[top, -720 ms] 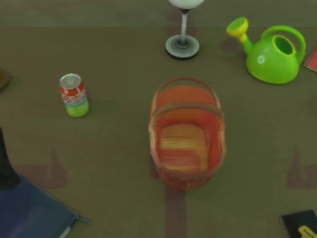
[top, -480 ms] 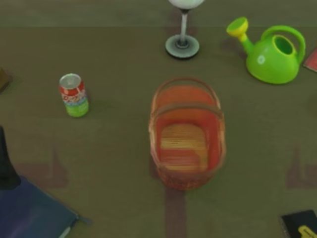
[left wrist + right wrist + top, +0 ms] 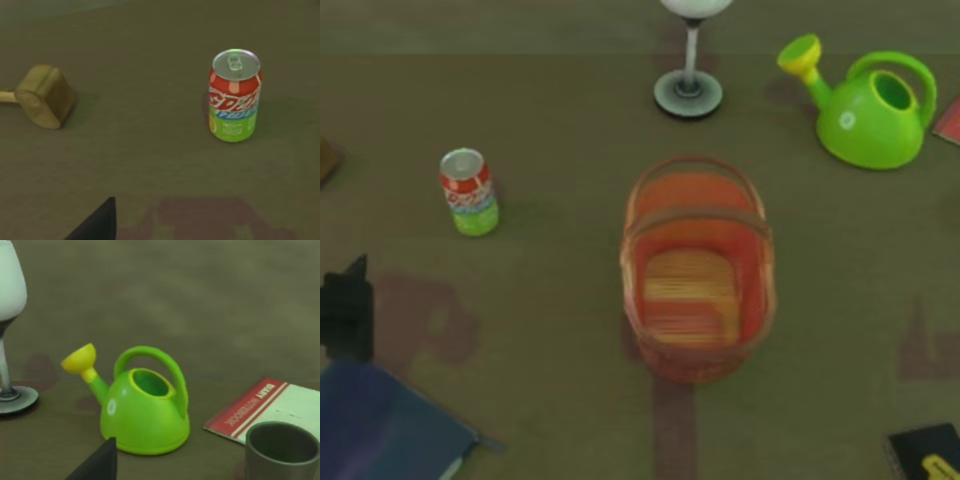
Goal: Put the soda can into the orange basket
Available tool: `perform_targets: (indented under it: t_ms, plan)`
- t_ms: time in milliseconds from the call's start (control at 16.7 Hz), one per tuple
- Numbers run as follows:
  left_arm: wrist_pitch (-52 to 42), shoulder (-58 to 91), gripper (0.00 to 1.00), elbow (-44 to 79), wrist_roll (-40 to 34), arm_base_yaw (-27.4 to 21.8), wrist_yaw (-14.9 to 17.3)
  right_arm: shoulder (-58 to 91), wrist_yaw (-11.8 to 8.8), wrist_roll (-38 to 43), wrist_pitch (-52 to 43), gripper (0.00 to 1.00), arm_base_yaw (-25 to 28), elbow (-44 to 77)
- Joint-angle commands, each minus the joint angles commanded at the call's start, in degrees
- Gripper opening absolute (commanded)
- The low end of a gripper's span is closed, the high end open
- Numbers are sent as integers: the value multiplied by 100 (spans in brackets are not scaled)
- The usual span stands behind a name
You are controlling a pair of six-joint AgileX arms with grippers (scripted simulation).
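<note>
Red-and-lime soda can (image 3: pixel 469 192) upright on your counter (image 3: pixel 550 300), well apart from oval orange wicker basket (image 3: pixel 697 268).
Left claw (image 3: pixel 347 310) near can; can't tell if it's parted.

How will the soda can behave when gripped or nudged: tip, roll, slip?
The soda can stands upright on the table, taller than wide, so a high nudge could probably tip it. Once on its round side, it would likely roll. Its smooth printed wall may be a little slippery, and is probably thin enough to dent under a hard squeeze.
</note>
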Motion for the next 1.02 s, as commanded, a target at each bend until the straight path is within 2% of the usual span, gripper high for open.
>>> perform_targets:
  t_ms: [600, 1020]
  plan:
    - [-3608, 6022, 100, 5130, 1581, -502, 38, 0, 0, 0, 0, 100, 0, 0]
    - [-5172, 9531, 100, 8642, 2496, -606, -84, 0, 0, 0, 0, 100, 0, 0]
